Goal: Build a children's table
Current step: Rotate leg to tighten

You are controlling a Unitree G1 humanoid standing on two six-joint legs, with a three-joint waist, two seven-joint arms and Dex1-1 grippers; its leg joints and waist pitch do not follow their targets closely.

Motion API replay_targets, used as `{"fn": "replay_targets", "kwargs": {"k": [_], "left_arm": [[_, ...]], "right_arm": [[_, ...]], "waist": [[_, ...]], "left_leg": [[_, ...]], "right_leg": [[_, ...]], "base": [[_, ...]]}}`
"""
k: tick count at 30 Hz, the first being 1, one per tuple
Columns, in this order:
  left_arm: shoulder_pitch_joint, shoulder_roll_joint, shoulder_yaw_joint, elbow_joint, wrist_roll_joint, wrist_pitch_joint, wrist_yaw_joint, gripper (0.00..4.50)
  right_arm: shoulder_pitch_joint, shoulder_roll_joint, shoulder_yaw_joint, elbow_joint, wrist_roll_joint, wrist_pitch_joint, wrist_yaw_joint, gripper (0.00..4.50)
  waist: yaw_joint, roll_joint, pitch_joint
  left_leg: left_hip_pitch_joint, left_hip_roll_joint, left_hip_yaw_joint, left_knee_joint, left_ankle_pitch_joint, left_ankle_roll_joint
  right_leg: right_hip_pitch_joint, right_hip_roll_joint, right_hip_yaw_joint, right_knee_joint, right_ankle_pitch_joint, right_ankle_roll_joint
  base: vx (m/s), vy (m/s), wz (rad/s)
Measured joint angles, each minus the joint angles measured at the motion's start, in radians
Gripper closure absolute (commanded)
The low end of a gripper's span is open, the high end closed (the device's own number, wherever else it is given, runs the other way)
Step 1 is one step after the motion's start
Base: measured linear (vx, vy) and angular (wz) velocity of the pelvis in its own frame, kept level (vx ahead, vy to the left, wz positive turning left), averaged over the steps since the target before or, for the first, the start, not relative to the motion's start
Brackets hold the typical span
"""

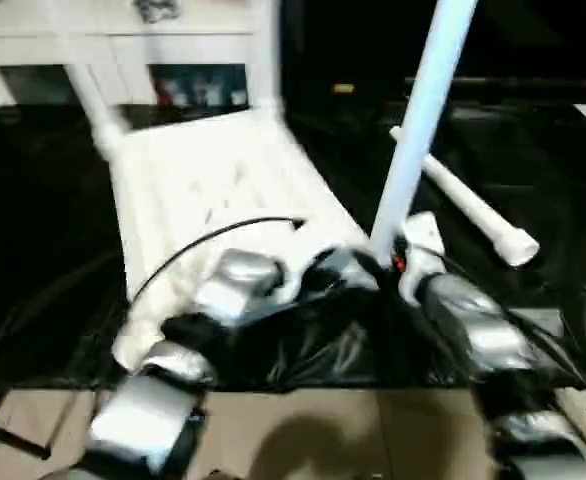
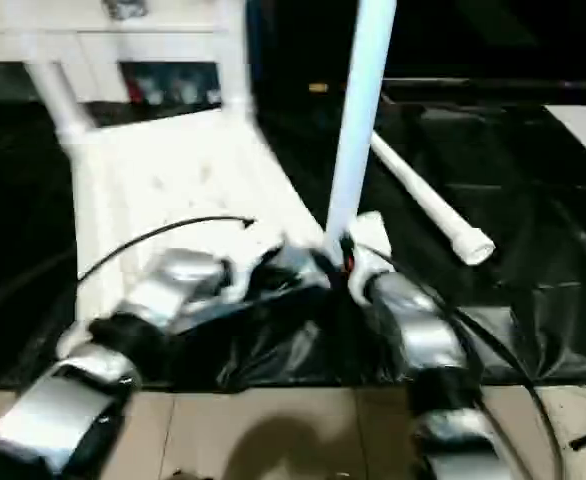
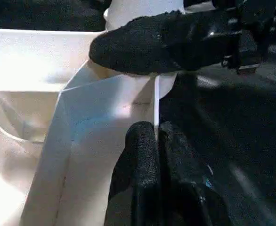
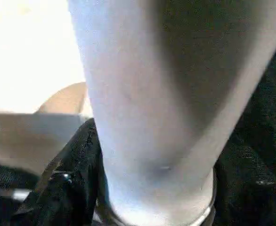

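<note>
- The white plastic rectangular table top (image 1: 208,190) lies ribbed underside up on the black plastic sheet (image 1: 43,260) that covers the work table; this top is the landmark for the rest.
- Two white round tube legs (image 1: 85,85) stand in the top's far corner sockets, in front of a white glass-door cabinet (image 1: 123,50).
- The left gripper (image 3: 154,155) sits at the top's near right corner, its two black fingers pressed together on a thin white rib of the top's edge.
- A third white tapered tube leg (image 1: 423,110) rises upright from that same near right corner.
- The right gripper (image 1: 393,262) is clamped around the foot of this upright leg; one black finger (image 3: 142,44) lies across it.
- A fourth white tube leg (image 1: 473,210) lies flat on the sheet, right of the top.
</note>
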Motion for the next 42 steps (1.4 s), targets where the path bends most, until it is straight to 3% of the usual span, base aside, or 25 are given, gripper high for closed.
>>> {"fn": "replay_targets", "kwargs": {"k": [2,3,4,11,13,20,25,28,39,42], "left_arm": [[0.000,-0.002,0.004,0.000,0.000,0.000,0.007,4.50],[0.000,-0.003,0.005,0.000,0.000,0.000,0.007,4.50],[0.000,-0.003,0.006,0.000,0.000,0.000,0.001,4.50],[0.004,0.015,-0.002,-0.005,0.000,-0.021,-0.060,4.50],[0.013,0.026,-0.008,-0.020,-0.001,-0.026,-0.094,4.50],[0.048,0.104,-0.032,-0.062,-0.039,-0.053,-0.324,4.50],[0.050,0.125,-0.042,-0.062,-0.040,-0.062,-0.402,4.50],[0.051,0.133,-0.048,-0.064,-0.042,-0.065,-0.437,4.50],[0.055,0.150,-0.051,-0.068,-0.042,-0.067,-0.479,4.50],[0.055,0.144,-0.037,-0.067,-0.036,-0.067,-0.384,4.50]], "right_arm": [[0.001,0.006,-0.002,0.005,-0.010,-0.019,-0.011,1.81],[0.001,0.006,-0.002,0.007,-0.011,-0.027,-0.010,1.25],[0.002,0.006,-0.004,0.008,-0.010,-0.031,-0.005,1.11],[0.034,-0.040,0.016,-0.022,-0.009,-0.057,0.128,0.67],[0.057,-0.070,0.025,-0.049,0.000,-0.066,0.191,0.67],[0.149,-0.217,0.076,-0.168,0.069,-0.068,0.527,0.67],[0.162,-0.257,0.102,-0.211,0.102,-0.024,0.626,0.67],[0.171,-0.278,0.112,-0.240,0.109,-0.001,0.666,0.98],[0.178,-0.279,0.117,-0.258,0.110,0.020,0.684,1.69],[0.155,-0.209,0.088,-0.214,0.088,0.019,0.557,1.77]], "waist": [[0.000,0.003,-0.002],[0.001,0.004,-0.002],[0.001,0.004,-0.002],[0.004,0.004,-0.002],[0.006,0.005,-0.002],[0.041,0.004,-0.001],[0.058,0.004,0.000],[0.066,0.004,0.000],[0.068,0.003,0.000],[0.055,0.003,-0.001]], "left_leg": [[0.000,0.000,0.000,0.000,0.000,0.000],[0.000,0.000,0.000,0.000,0.000,0.000],[0.000,0.000,0.000,0.000,0.000,0.000],[-0.001,0.000,0.000,0.000,0.000,0.000],[-0.001,0.000,0.000,0.000,0.000,0.000],[-0.003,0.002,0.001,0.000,0.000,0.001],[-0.003,0.002,0.001,0.001,0.000,0.001],[-0.003,0.002,0.001,0.001,0.000,0.001],[-0.003,0.002,0.001,0.001,0.000,0.001],[-0.001,0.003,0.001,0.002,0.000,0.000]], "right_leg": [[0.000,0.000,0.000,0.000,0.000,0.000],[0.000,0.000,0.000,0.000,0.000,0.000],[0.000,0.000,0.000,0.000,0.000,0.000],[0.000,0.000,0.000,-0.001,0.000,0.000],[-0.001,0.000,0.000,-0.001,-0.001,0.001],[-0.001,0.000,-0.003,-0.001,-0.002,0.003],[-0.001,0.000,-0.003,-0.001,-0.002,0.003],[0.000,-0.001,-0.003,-0.001,-0.002,0.003],[0.000,-0.001,-0.003,-0.001,-0.002,0.003],[0.000,0.000,-0.003,0.002,-0.001,0.002]], "base": [[0.000,0.000,0.00],[0.000,0.000,0.00],[0.000,0.000,0.00],[0.000,0.000,0.00],[0.000,0.000,0.00],[0.000,0.000,0.00],[0.000,0.000,0.00],[0.000,0.000,0.00],[0.000,0.000,0.00],[0.000,0.000,0.00]]}}
